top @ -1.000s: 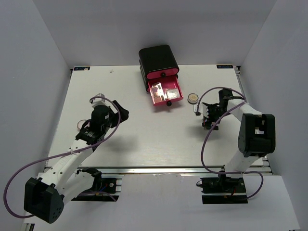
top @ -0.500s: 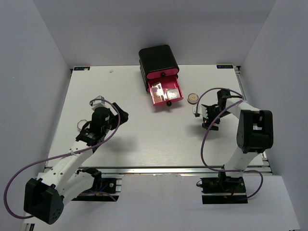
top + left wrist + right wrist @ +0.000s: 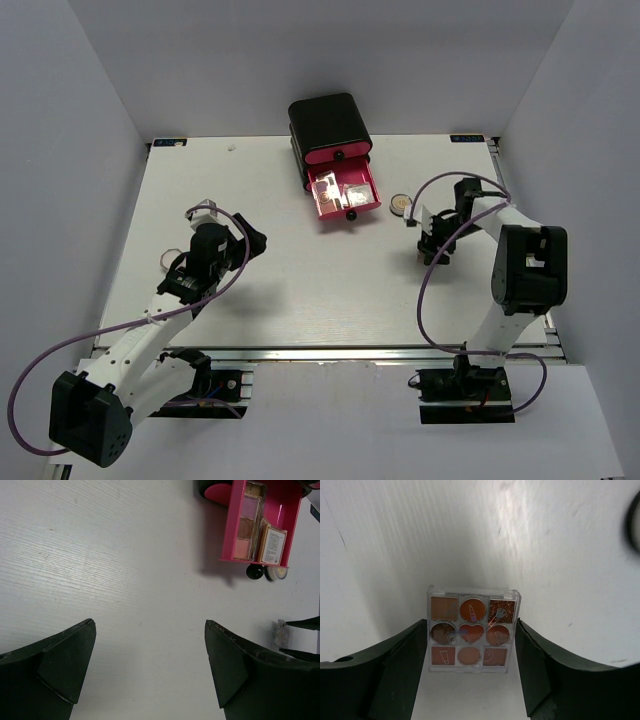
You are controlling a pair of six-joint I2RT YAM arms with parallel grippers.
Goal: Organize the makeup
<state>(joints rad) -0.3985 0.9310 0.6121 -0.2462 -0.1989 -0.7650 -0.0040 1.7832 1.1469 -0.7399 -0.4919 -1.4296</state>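
Where the top view reaches right of centre, 1 square palette [image 3: 470, 640] with 9 pans is pinched by the right claw [image 3: 471, 630], whose 2 fingers [image 3: 405, 665] are pressed against its left and right edges. Whether it rests on the table [image 3: 300, 290] cannot be told. 1 gold compact [image 3: 400, 204] is seen just to the upper left of that claw, apart from it, between it and the drawer [image 3: 227, 525].

1 black box [image 3: 330, 125] is set at the upper centre by the far table edge, with 1 pink drawer pulled out. In it, 1 long palette [image 3: 245, 522] and 1 labelled pack [image 3: 272, 545] are counted side by side.

The left claw [image 3: 150, 630] is spread wide at centre left, and nothing is held. Bare table is left across the centre and lower frame. The right claw is kept well inside the right edge.
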